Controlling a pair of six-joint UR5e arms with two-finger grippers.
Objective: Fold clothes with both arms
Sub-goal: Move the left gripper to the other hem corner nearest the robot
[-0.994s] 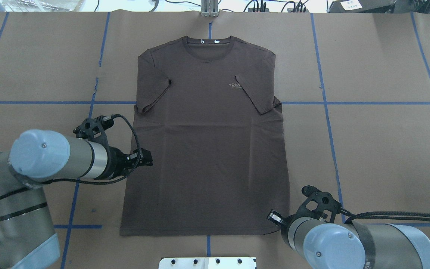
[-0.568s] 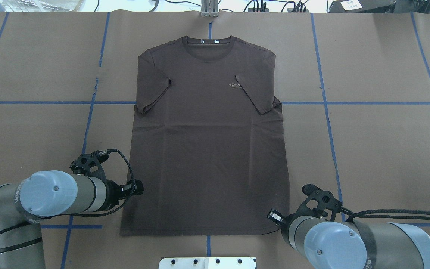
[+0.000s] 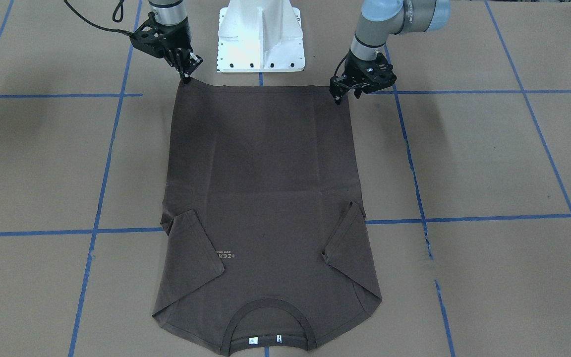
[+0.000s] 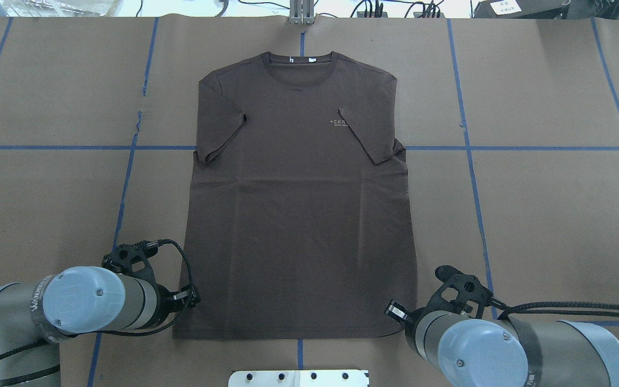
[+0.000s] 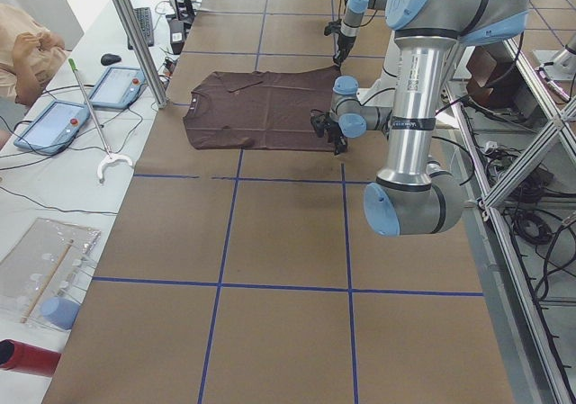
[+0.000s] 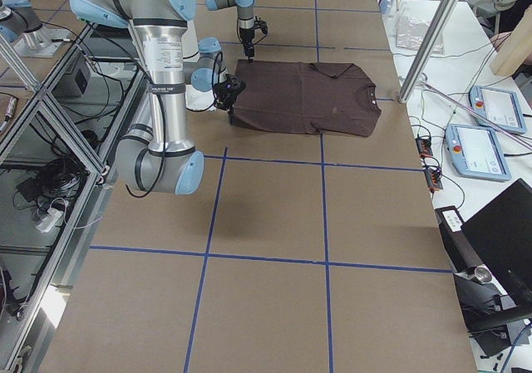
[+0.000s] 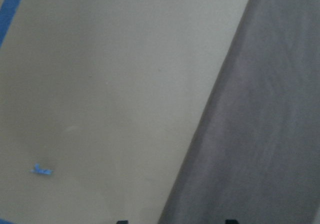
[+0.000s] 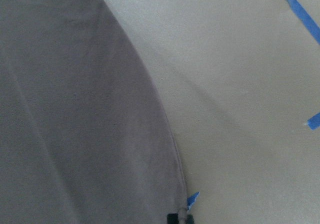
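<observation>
The dark brown T-shirt (image 4: 299, 215) lies flat on the brown paper, front up, both sleeves folded onto the chest and collar (image 3: 270, 317) away from the robot. My left gripper (image 4: 195, 298) is low at the hem's left corner (image 3: 337, 96). In the left wrist view its jaws stand open (image 7: 176, 221), astride the shirt's side edge (image 7: 260, 134). My right gripper (image 4: 393, 310) sits at the hem's right corner (image 3: 186, 77). In the right wrist view its fingertips (image 8: 181, 218) are together on the cloth's edge (image 8: 75, 109).
The white pedestal base (image 3: 260, 34) stands just behind the hem, between the arms. Blue tape lines (image 4: 470, 161) cross the paper. A metal post (image 4: 301, 13) rises at the far edge. Tablets (image 5: 54, 121) and a person (image 5: 27, 35) are beyond the table.
My left gripper has moved back along the shirt's left edge, from mid-side down to the hem corner. The right arm and the shirt have not moved.
</observation>
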